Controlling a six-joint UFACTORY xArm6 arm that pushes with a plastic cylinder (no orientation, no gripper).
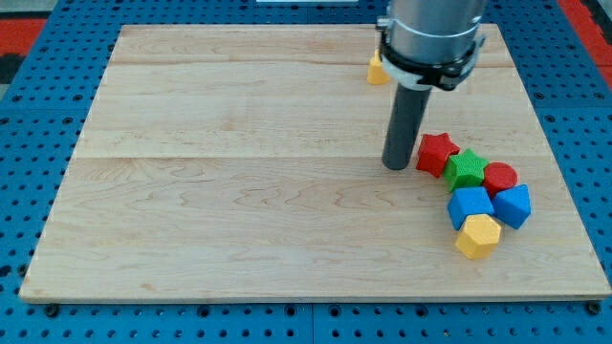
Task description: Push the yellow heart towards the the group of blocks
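A yellow block [378,70], likely the yellow heart, lies near the view's top, mostly hidden behind the arm's grey housing. The group sits at the view's right: a red star [436,153], a green star [468,169], a red round block [500,177], two blue blocks [469,205] [513,205] and a yellow hexagon [478,235]. My tip [397,166] rests on the board just left of the red star, well below the yellow block at the top.
The blocks lie on a pale wooden board [239,191] set on a blue pegboard [19,143]. The group sits close to the board's right edge. The arm's grey housing [430,38] hangs over the top right.
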